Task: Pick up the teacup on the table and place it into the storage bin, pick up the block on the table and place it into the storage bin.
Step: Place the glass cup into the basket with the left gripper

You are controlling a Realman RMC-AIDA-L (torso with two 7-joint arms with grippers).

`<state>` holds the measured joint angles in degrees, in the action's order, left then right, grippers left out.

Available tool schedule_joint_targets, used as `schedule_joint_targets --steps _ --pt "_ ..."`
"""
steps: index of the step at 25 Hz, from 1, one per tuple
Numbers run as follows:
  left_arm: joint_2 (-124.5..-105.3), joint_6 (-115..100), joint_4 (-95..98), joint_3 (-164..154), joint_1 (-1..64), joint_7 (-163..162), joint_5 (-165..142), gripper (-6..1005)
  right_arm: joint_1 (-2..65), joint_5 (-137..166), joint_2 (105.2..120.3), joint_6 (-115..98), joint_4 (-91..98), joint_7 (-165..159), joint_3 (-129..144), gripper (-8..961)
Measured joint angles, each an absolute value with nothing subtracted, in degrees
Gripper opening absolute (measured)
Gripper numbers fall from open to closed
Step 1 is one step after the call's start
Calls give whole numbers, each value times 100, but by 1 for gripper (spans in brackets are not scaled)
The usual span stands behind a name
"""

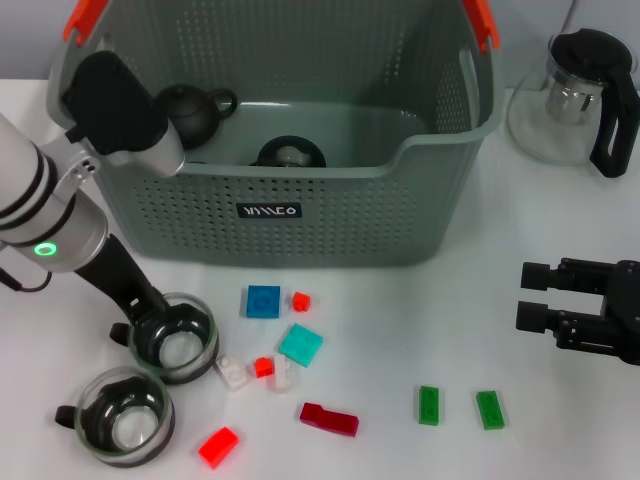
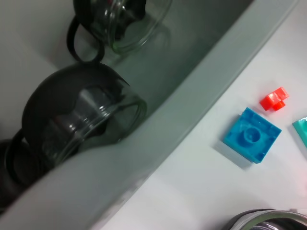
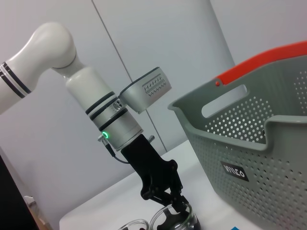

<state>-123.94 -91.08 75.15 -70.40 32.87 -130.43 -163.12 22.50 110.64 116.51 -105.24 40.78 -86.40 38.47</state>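
A glass teacup (image 1: 178,342) with a dark base stands on the white table at the front left, and my left gripper (image 1: 147,322) is down at its left rim. The right wrist view shows the same gripper (image 3: 169,207) at the cup (image 3: 175,221). A second teacup (image 1: 125,415) stands just in front of it. The grey-green storage bin (image 1: 300,210) stands behind and holds two dark cups (image 1: 195,112) (image 1: 290,153). Several blocks lie in front of the bin, among them a blue one (image 1: 263,301) and a teal one (image 1: 300,345). My right gripper (image 1: 525,295) is open and empty at the right.
A glass teapot with a black handle (image 1: 580,95) stands at the back right. Small red (image 1: 300,300), white (image 1: 232,372), dark red (image 1: 328,419) and red (image 1: 218,446) blocks lie at the front centre, and two green blocks (image 1: 429,405) (image 1: 490,410) lie right of them.
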Motion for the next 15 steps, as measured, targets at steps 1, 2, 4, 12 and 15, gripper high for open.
schedule_joint_targets --steps 1,2,4,12,15 --pt "-12391 -9164 7578 -6978 3282 -13007 -16252 50 2250 11062 11649 -10528 4078 -8640 3847 673" --pt "-12392 -9282 7655 -6860 3275 -12927 -16145 47 2250 11059 11646 -10530 4078 -8640 3844 673" --pt "-12391 -9615 7807 -6457 3284 -12651 -15793 42 2254 11058 11645 -10531 4078 -8640 3826 673" --pt "-11733 -11458 6224 -4186 3804 -11189 -13526 45 2277 11061 11646 -10535 4077 -8640 3796 674" --pt "-11507 -11715 5438 -3887 3837 -10939 -12570 46 2281 11063 11646 -10538 4034 -8640 3791 674"
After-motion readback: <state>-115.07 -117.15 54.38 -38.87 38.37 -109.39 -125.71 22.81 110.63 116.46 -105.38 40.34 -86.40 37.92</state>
